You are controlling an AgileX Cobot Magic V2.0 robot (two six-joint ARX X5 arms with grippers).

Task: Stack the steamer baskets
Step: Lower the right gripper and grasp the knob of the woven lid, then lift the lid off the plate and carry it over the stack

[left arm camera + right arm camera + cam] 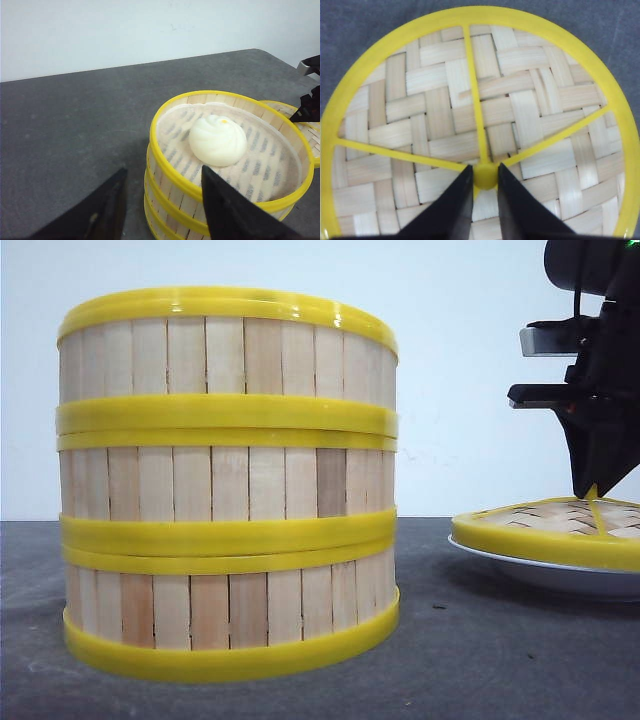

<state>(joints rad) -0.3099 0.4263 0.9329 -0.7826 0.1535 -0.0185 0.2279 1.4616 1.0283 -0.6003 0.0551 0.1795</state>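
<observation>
Grey tabletop (480,660) carries everything. At nine o'clock in the front view the three baskets (228,480) stand stacked one on another, rims touching; the top one holds a white bun (218,140) on a pale liner. The left pincer (162,200) hangs beside the stack, its black fingers (107,207) apart and gripping nothing. At three o'clock a woven lid (560,525) with a yellow rim lies on a white plate (540,572), just beside the stack. The right pincer (484,176) reaches down onto the lid, closed around its yellow knob (485,176) at the centre.
</observation>
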